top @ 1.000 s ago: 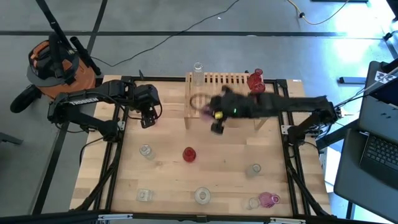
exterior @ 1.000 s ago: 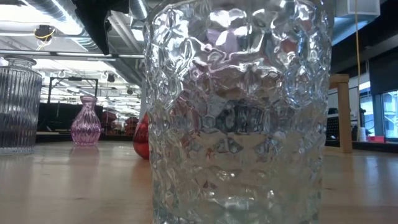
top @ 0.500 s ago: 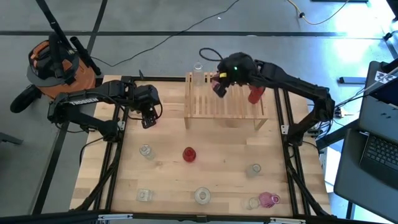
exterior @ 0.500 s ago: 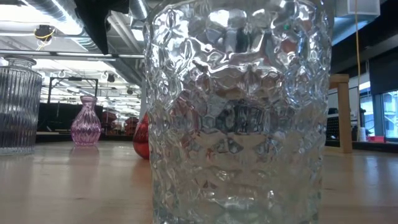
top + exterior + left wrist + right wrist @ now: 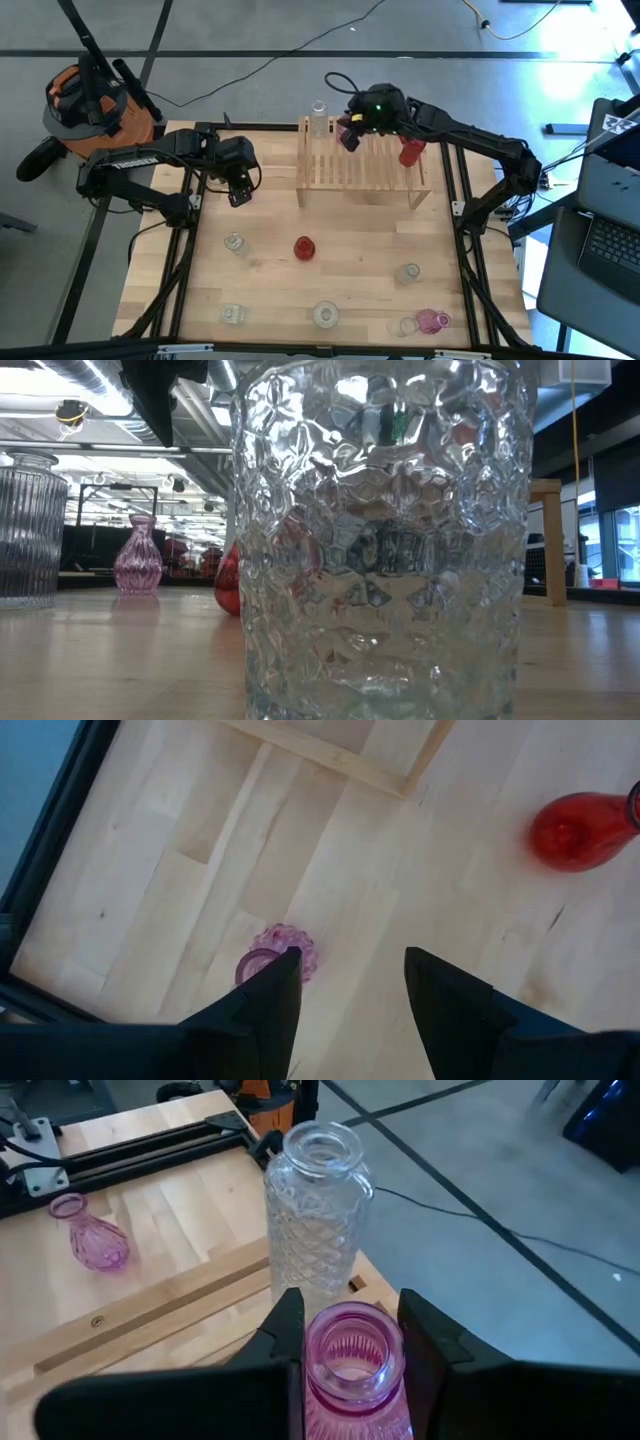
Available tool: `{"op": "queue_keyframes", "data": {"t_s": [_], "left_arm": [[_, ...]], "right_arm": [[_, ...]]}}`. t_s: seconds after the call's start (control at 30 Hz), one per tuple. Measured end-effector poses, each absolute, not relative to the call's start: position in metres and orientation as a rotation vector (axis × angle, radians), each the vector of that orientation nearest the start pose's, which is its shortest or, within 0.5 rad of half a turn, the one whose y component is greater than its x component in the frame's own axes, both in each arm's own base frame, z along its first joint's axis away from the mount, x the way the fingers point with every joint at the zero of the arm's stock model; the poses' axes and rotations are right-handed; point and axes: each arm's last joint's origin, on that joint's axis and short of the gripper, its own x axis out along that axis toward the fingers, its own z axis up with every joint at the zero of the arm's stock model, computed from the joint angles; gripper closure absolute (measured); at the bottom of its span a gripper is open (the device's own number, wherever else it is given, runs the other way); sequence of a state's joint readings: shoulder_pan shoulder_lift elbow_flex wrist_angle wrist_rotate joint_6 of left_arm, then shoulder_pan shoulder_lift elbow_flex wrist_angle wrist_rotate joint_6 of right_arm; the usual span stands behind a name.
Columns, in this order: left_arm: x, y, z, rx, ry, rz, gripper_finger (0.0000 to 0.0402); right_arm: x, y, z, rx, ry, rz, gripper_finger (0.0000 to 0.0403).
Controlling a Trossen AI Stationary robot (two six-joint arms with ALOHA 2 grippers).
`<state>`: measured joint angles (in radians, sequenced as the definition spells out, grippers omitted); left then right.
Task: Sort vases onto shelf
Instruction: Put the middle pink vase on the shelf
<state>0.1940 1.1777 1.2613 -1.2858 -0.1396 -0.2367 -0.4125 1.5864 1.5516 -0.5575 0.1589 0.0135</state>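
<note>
The right gripper [image 5: 345,1365] is closed on a pink ribbed vase [image 5: 352,1370], one finger [image 5: 278,1345] pressed to each side of its neck. It hangs over the back edge of the wooden shelf [image 5: 362,168], just beside the clear diamond-cut bottle [image 5: 318,1210] on the shelf's back corner, with the right arm stretched across the shelf. A red vase [image 5: 411,148] stands at the shelf's other back corner. The left gripper [image 5: 345,985] hovers with fingers parted and empty above a small pink vase [image 5: 275,952] on the tabletop [image 5: 260,270] beside the shelf.

Glossy ribbed pink glass vase [image 5: 352,1365]; diamond-cut clear glass bottle [image 5: 317,1215]; matt pale-wood shelf [image 5: 362,170].
</note>
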Motion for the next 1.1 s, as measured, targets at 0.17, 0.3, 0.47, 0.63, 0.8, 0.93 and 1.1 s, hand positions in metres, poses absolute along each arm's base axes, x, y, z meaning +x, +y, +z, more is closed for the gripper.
{"op": "queue_keyframes", "data": {"t_s": [0.17,0.3,0.47,0.63,0.8,0.93,1.1], "left_arm": [[0.1884,0.0411,0.3378,-0.237,1.166,0.433,0.0231],[0.1887,0.0411,0.3378,-0.236,1.165,0.432,0.0231],[0.1887,0.0411,0.3378,-0.236,1.164,0.432,0.0231],[0.1887,0.0411,0.3378,-0.236,1.164,0.432,0.023],[0.1887,0.0411,0.3378,-0.235,1.164,0.432,0.0231],[0.1888,0.0411,0.3378,-0.232,1.164,0.43,0.0231],[0.1894,0.0413,0.3381,-0.229,1.157,0.427,0.0231]], "right_arm": [[0.3191,-0.146,0.3646,0.061,0.603,-0.59,0.0332],[0.319,-0.146,0.364,0.059,0.608,-0.594,0.0332],[0.3187,-0.1465,0.3637,0.056,0.611,-0.609,0.0331],[0.3187,-0.1467,0.3631,0.056,0.614,-0.61,0.0325],[0.3181,-0.1473,0.3615,0.043,0.632,-0.622,0.0291],[0.3185,-0.1484,0.3582,0.042,0.647,-0.635,0.0258],[0.3186,-0.1483,0.3585,0.015,0.652,-0.641,0.0231]]}}
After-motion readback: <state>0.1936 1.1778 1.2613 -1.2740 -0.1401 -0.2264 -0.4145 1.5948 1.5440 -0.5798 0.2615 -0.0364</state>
